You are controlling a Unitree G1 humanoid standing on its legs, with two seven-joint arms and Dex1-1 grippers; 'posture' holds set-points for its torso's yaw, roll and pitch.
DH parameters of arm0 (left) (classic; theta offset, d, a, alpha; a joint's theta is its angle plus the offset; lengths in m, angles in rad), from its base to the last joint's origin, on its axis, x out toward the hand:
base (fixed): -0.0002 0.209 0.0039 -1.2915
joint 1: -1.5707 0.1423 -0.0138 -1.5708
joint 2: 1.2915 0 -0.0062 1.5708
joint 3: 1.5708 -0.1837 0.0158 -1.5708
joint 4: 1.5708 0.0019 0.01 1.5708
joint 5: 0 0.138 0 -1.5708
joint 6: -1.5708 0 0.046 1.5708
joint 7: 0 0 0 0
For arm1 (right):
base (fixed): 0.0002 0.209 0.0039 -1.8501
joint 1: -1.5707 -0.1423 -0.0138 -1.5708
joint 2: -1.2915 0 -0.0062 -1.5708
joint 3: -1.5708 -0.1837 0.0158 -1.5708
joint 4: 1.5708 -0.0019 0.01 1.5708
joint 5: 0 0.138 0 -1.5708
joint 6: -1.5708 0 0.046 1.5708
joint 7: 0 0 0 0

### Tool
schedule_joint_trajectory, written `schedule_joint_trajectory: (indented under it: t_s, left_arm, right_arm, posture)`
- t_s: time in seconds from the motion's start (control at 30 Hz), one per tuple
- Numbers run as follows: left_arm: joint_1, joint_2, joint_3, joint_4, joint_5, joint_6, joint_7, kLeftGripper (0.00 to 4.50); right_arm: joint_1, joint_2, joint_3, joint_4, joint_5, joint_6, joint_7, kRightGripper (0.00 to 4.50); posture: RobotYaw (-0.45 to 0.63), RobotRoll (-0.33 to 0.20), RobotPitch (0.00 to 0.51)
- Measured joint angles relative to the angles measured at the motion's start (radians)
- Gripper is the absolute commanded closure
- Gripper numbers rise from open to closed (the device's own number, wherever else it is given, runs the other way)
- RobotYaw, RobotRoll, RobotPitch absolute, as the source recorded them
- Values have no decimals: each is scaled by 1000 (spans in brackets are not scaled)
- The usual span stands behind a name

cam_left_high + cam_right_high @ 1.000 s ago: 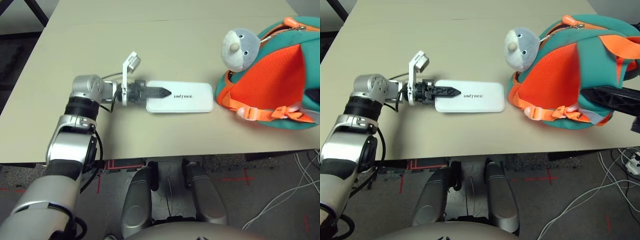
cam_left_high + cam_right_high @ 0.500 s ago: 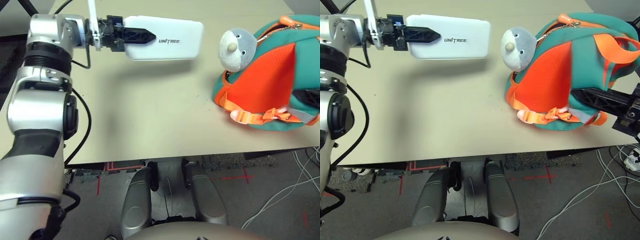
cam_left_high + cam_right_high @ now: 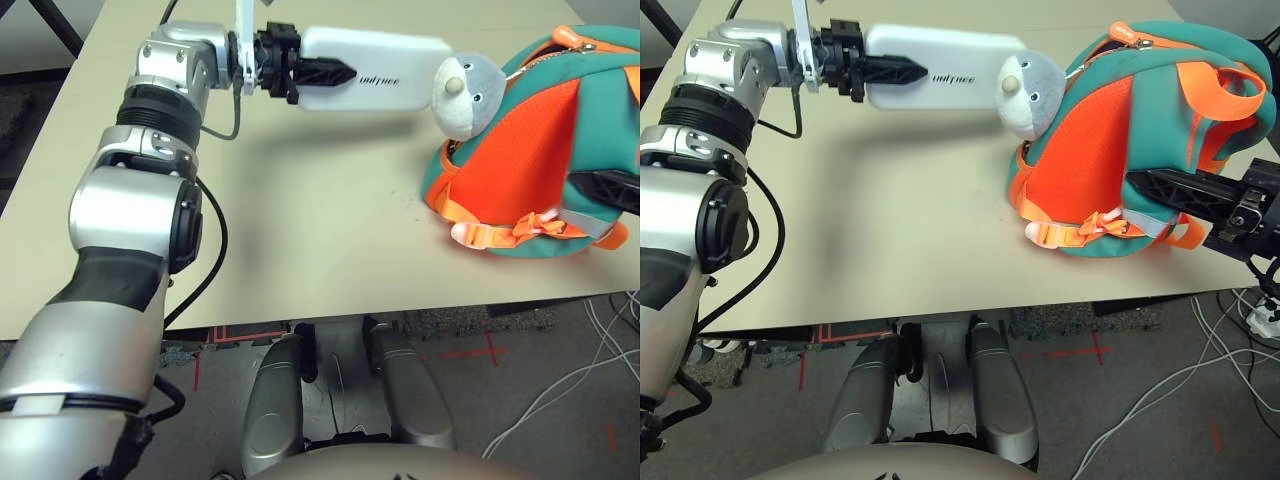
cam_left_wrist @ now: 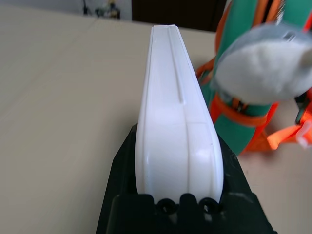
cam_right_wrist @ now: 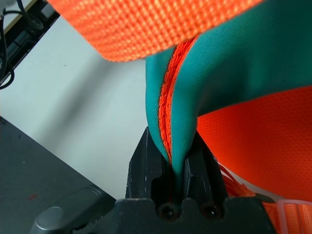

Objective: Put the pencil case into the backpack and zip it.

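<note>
Pencil case gripped in left claw, raised above surface, just left of backpack; backpack's teal-and-orange edge pinched in right claw. Picking-up done; inserting and zipping left.

1. Left and right eye views: head-mounted stereo pair, facing forward and down over the worktop; both share the backpack and plush toy.
2. Left wrist view: close behind the pencil case, facing along it; backpack and toy shared with the eye views.
3. Right wrist view: close-up along the end effector at the backpack fabric.
</note>
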Motion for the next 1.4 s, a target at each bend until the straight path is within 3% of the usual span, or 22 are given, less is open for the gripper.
schedule_joint_trajectory:
  t_s: [0.2, 0.4, 0.9, 1.13, 1.4]
  left_arm:
    - [-14, 1, 6, -26, 0, 73, -131, 3261]
    - [-2, 15, -15, -158, -3, 158, -245, 3261]
    - [78, 95, -142, -442, -76, 305, -255, 3261]
    - [48, 3, -157, -374, -56, 287, -248, 3261]
    - [-82, -148, -156, -70, 48, 66, -150, 3261]
  right_arm:
    - [-18, 0, 28, 4, -21, -15, 0, 4382]
    - [-60, 1, 72, 24, -44, -30, 3, 4382]
    - [-152, 37, 154, 49, -105, -48, 18, 4382]
    - [-152, 62, 154, 43, -108, -48, 3, 4382]
    - [-145, 99, 152, 3, -92, -58, -46, 4382]
  posture:
    - [-151, 0, 254]
    - [-138, 0, 253]
    - [-132, 0, 244]
    - [-165, 0, 253]
    - [-197, 0, 252]
